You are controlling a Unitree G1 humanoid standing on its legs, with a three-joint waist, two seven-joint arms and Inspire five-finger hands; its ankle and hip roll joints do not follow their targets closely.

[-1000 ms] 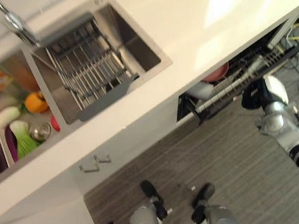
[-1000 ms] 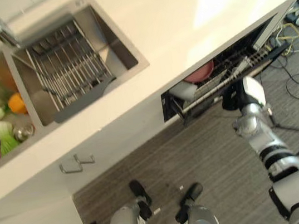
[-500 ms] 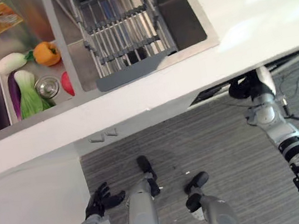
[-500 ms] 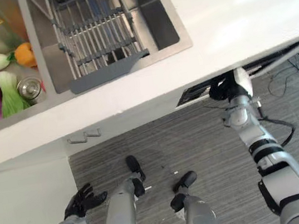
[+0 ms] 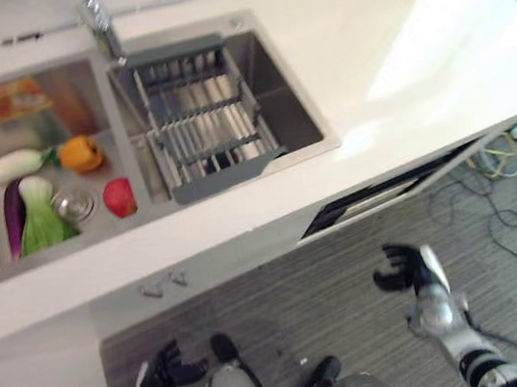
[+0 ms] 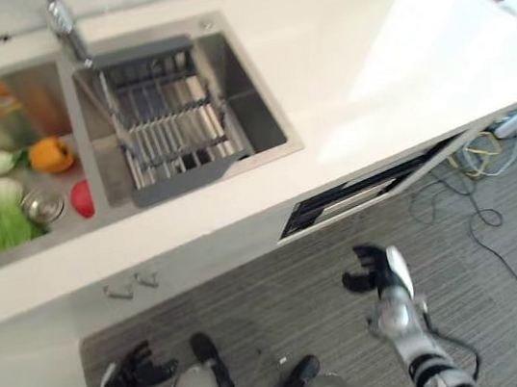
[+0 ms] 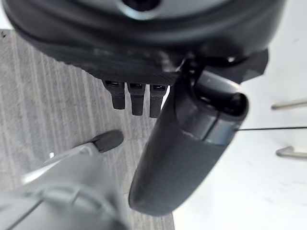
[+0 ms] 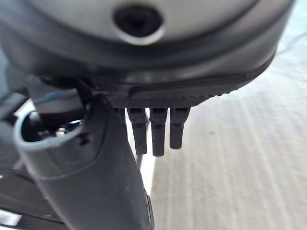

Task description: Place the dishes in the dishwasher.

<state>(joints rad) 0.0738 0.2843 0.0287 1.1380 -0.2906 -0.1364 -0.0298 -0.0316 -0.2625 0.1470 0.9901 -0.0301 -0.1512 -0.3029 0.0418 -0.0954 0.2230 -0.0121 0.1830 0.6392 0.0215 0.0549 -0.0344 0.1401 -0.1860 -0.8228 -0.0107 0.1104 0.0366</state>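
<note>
**Dishwasher nearly shut; both hands empty**

The dishwasher sits under the surface at 3 o'clock, open only a slit; dishes are not visible. Judged: dishes would be stiff, fragile and slippery when wet, best taken by the rim. Right hand hangs over the floor at 5 o'clock, fingers relaxed. Left hand at 7 o'clock, fingers loose. The rack sits in the sink. The surface edge overhangs the door; floor room is ample.
</note>
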